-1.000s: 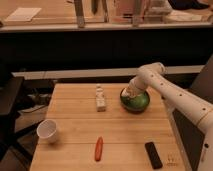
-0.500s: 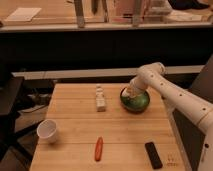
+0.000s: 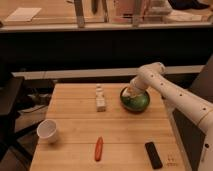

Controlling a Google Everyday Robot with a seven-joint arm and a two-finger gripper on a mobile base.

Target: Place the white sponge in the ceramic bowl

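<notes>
The dark green ceramic bowl [image 3: 136, 102] sits on the wooden table [image 3: 75, 115] at the back right. My gripper [image 3: 132, 93] reaches down from the white arm [image 3: 165, 85] into the bowl's mouth. A small cream patch at the gripper tip, inside the bowl's rim, looks like the white sponge [image 3: 131, 91]. I cannot tell whether the gripper still grips it.
A taller white blocky thing with a narrow top [image 3: 100, 98] stands left of the bowl. A white cup [image 3: 47, 131] is at the front left. An orange-red carrot-like stick [image 3: 98, 148] and a black remote [image 3: 153, 154] lie near the front edge.
</notes>
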